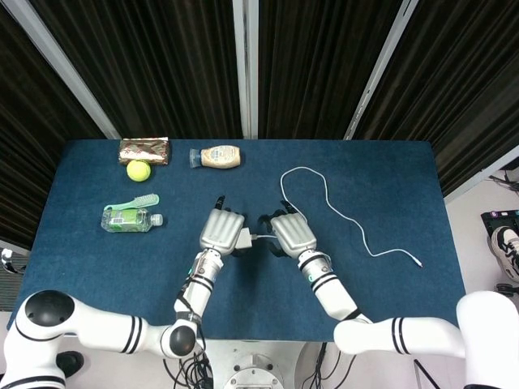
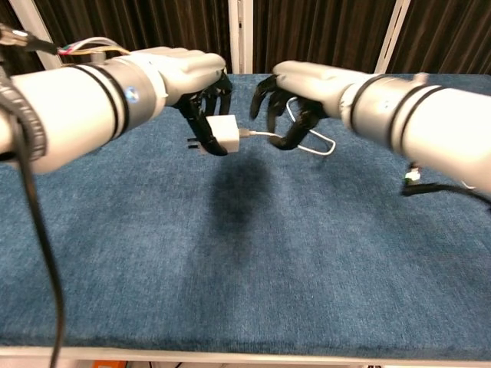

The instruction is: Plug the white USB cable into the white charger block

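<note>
Holding the charger [image 2: 223,132] in my left hand [image 1: 220,229], I have it lifted above the middle of the bench [image 1: 389,300], fingers clamped around the white block with its prongs pointing back toward my left arm. My right hand [image 1: 290,233] sits just beside it, fingers curled in with the cable [image 1: 345,212] running through them. In the chest view the plug end of the cable meets the charger's face, a short white stretch bridging the two hands; I cannot tell whether it is seated all the way. My right fingers [image 2: 295,126] are close around the cable, though whether they actually pinch it I cannot tell.

From my right hand the cable loops toward the far edge, then snakes out across the blue cloth to end near the right edge of the bench.

Along the far-left corner lie a snack packet [image 1: 144,150], a yellow ball [image 1: 138,170] just beside it, and a sauce bottle [image 1: 216,157] on its side. Nearer the left edge rest a green brush [image 1: 138,202] and a water bottle [image 1: 130,220], touching.
</note>
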Tool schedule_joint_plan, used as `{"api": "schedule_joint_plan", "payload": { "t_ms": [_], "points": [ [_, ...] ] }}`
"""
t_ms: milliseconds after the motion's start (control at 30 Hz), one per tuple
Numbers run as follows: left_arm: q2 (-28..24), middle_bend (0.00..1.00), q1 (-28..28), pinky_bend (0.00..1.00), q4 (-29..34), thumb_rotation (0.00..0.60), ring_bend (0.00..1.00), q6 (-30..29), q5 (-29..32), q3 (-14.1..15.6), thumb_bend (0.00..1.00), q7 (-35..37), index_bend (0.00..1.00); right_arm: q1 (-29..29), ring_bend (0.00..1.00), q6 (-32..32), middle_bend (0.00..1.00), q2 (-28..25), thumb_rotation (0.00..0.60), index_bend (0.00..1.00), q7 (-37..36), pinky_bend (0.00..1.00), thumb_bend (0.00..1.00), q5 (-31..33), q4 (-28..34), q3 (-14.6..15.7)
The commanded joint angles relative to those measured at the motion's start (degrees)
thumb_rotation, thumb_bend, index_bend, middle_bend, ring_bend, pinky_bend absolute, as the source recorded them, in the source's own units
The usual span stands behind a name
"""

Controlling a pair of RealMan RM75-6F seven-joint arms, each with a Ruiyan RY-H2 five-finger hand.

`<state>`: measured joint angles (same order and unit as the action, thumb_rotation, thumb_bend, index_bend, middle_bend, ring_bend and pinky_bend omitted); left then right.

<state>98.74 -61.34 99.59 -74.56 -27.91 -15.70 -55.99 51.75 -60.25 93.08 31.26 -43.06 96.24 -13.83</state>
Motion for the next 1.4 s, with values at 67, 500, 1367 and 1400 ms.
{"api": "schedule_joint_plan", "payload": {
  "t_ms": [67,500,1367,1400],
  "points": [
    [-1.47,0.47,1.76,0.09,0.31,0.533,0.34,0.8,-2.34,2.18,0.22,1.9,0.47,-3.79,0.19,-0.81,0.34,-7.77,0.6,0.21,-2.2,0.0,0.29,-2.7,6.18,2.06],
    [-1.32,0.29,3.95,0.07,-5.42,0.6,0.19,6.27,0.77,3.49,0.17,5.47,0.17,-14.28,0.18,-7.77,0.33,-21.08,0.6,0.2,-13.04,0.0,0.29,-15.19,12.46,4.92],
    [-28.51,0.23,49.22,0.0,-12.36,0.6,0.12,-25.35,-48.26,22.35,0.16,61.25,0.2,-44.34,0.07,-33.13,0.26,-32.45,0.6,0.2,-46.11,0.0,0.35,-41.39,-6.08,16.77],
    [-28.25,0.21,50.5,0.0,-12.71,0.6,0.09,-26.12,-48.78,22.61,0.16,61.24,0.18,-44.73,0.05,-32.89,0.25,-32.34,0.6,0.19,-46.65,0.0,0.35,-41.44,-6.5,16.81]
  ]
}}
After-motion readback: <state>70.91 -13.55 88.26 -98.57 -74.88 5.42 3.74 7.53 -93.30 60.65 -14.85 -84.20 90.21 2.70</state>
